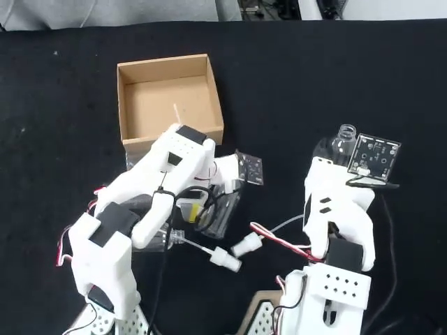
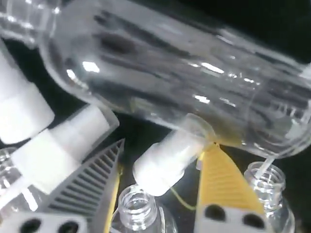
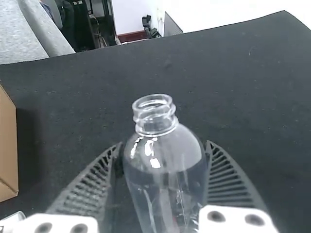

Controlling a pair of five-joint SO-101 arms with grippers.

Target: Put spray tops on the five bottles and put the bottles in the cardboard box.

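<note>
Clear bottle (image 3: pixel 163 165), brown box (image 1: pixel 164 64), black table (image 1: pixel 349 70)

I can read no writing, number, label or sign on anything in front of me.

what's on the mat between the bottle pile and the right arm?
High view: two loose spray tops lie there side by side, the second nearer the pile, both with dip tubes attached.
</note>
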